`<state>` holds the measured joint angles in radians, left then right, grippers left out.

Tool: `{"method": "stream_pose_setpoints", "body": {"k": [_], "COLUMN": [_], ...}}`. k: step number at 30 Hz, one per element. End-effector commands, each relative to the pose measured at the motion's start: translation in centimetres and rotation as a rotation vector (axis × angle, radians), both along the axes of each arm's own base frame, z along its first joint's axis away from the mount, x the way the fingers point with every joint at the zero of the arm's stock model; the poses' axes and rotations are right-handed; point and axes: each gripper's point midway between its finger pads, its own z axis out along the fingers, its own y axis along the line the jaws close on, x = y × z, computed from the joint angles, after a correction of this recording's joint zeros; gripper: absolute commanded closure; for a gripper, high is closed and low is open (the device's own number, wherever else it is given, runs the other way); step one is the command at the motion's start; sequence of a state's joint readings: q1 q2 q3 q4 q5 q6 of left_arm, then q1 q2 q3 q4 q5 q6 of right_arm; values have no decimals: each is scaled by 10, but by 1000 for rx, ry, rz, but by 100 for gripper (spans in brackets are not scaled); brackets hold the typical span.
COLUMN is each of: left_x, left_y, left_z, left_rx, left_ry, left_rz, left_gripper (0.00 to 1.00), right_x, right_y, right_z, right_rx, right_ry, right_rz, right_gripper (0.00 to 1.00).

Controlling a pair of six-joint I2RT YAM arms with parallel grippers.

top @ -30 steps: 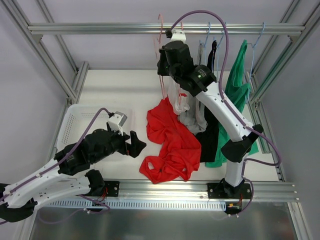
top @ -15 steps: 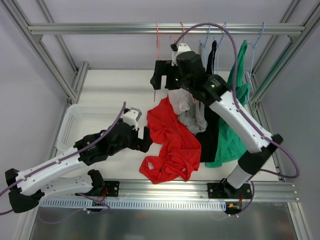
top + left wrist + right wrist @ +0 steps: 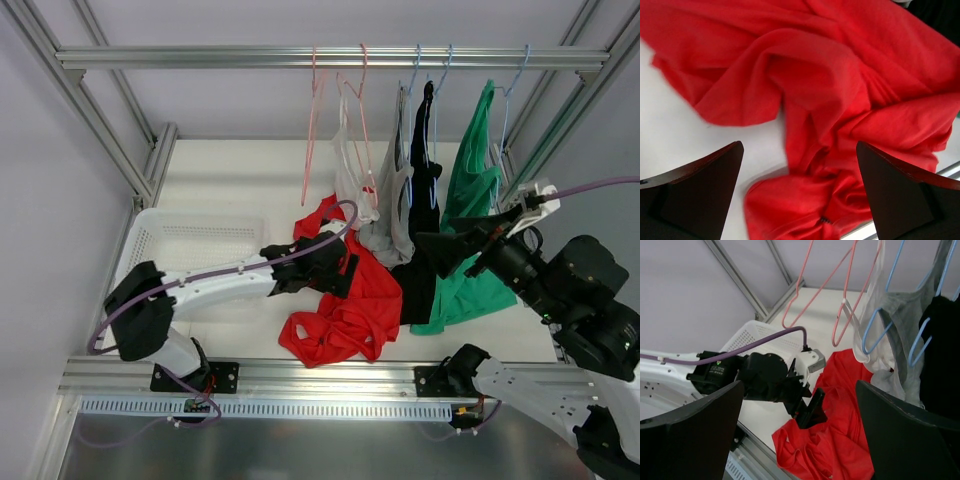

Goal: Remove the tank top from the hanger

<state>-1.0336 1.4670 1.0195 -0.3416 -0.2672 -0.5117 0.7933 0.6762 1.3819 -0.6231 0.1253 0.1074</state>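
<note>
The red tank top [image 3: 345, 305] lies crumpled on the white table, off any hanger. It fills the left wrist view [image 3: 840, 75] and shows low in the right wrist view [image 3: 845, 440]. My left gripper [image 3: 338, 278] hovers over its upper left part, jaws open [image 3: 800, 145], nothing between them. An empty pink hanger [image 3: 309, 130] hangs from the rail, seen too in the right wrist view [image 3: 807, 287]. My right gripper [image 3: 445, 250] is open [image 3: 800, 385] at the right, in front of the hanging clothes, holding nothing.
A second pink hanger [image 3: 361, 120] carries a white garment [image 3: 350, 175]. Grey [image 3: 390, 235], black [image 3: 425, 190] and green [image 3: 475, 190] tops hang on blue hangers [image 3: 880, 325]. A white basket [image 3: 170, 250] stands at the left. Metal frame posts border the table.
My right arm has left the rail and swung back to the near right, its jaws opening. My left arm has reached right, over the red tank top. The pink hanger hangs free.
</note>
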Motion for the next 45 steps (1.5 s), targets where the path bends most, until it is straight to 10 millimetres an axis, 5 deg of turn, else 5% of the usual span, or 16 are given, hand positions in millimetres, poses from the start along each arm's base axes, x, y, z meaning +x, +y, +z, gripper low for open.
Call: {"method": "stream_pose_setpoints", "body": {"k": [1,9,11,12,13,15,16,18,25,36,39,42,45], "left_x": [8,-1,-7,-9,-15,-12,-13,-8,0,2,-3,-3,0], "left_y": [-55,-84,-79,-75,-69,-54,-45,-26,51,192,222,244,253], "left_z": [11,-70,-86,-86,-78,-63,-43,-16,173,389,430,447,443], "left_rx": [-157,-46,-7,-2,-11,-10,-33,-6,-209,-252,-251,-202,-168], "left_ry": [24,141,140,133,121,57,17,-57,-407,-822,-879,-911,-918], "left_rz": [-36,13,46,60,70,115,123,150,234,510,573,637,668], "left_gripper": [1,3,23,44,77,84,100,100,100,100,100,100,100], "right_x": [3,-9,-9,-11,-12,-13,-14,-15,-17,-12,-12,-12,-13], "right_y": [8,8,9,8,8,7,6,6,-3,-9,-9,-8,-6], "right_z": [-48,-86,-92,-91,-92,-93,-94,-94,-92,-86,-86,-86,-82], "right_rx": [-121,-167,-176,-176,-177,-176,-176,-172,-156,-161,-161,-160,-152], "right_ry": [76,125,132,125,125,117,115,108,70,46,48,49,49], "right_rz": [28,79,87,91,95,96,96,105,78,41,38,41,51], "right_gripper": [1,1,1,1,1,1,0,1,0,0,0,1,1]}}
